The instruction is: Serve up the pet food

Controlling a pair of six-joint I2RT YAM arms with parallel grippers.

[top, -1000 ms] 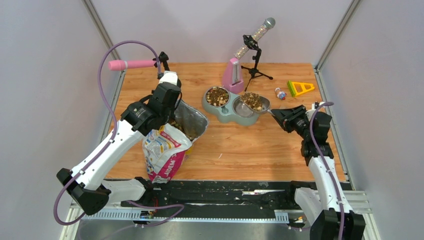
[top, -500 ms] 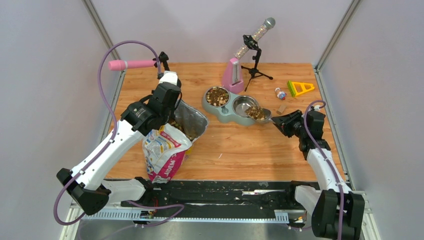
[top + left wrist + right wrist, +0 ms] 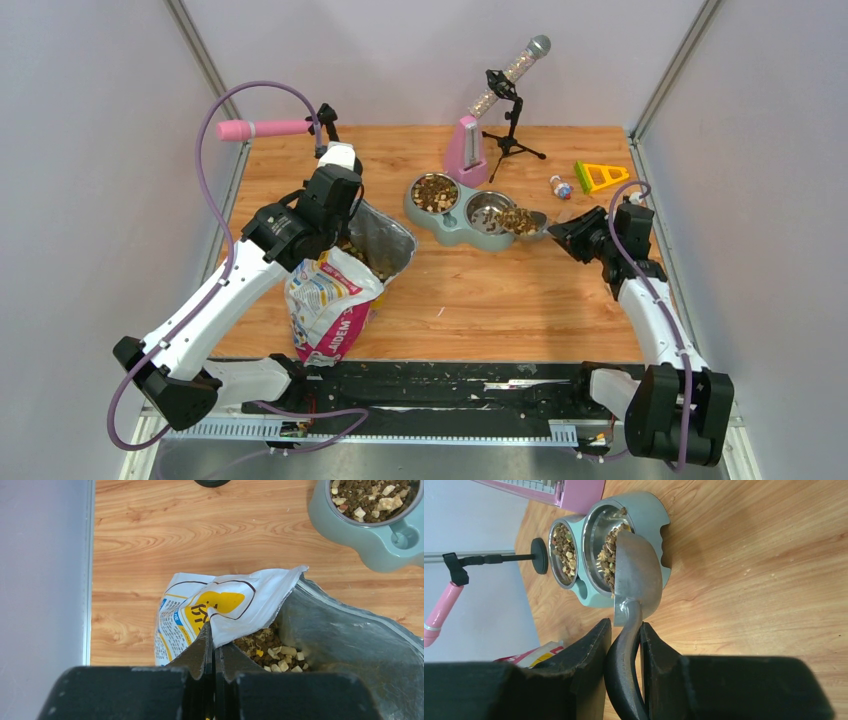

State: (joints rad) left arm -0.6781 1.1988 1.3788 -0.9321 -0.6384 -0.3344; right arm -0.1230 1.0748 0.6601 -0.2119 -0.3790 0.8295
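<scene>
Pet food [image 3: 517, 219] lies heaped in the metal scoop [image 3: 636, 575]. We hold the scoop by its handle in the right gripper [image 3: 625, 630], whose two fingers are pressed against the handle on either side. The scoop's long axis runs straight out from that gripper toward the teal double feeder [image 3: 450, 230], so the food lies directly ahead of the fingers, over the near rim of the right steel bowl [image 3: 482, 206]. In the wrist view the scoop looks rolled toward that bowl, with kibble crowding its lip. The left bowl [image 3: 434, 191] is already full, and the right one shows mostly bare metal. More kibble sits inside the printed bag [image 3: 235, 600], whose top edge our left gripper [image 3: 211, 630] pinches with its fingers fully together, holding the mouth open. The left arm is well apart from the feeder, so the pour falls to the right arm. We judge it calls for rolling the wrist about the handle's axis while the lip stays inside the rim; otherwise pieces could drop onto the table.
</scene>
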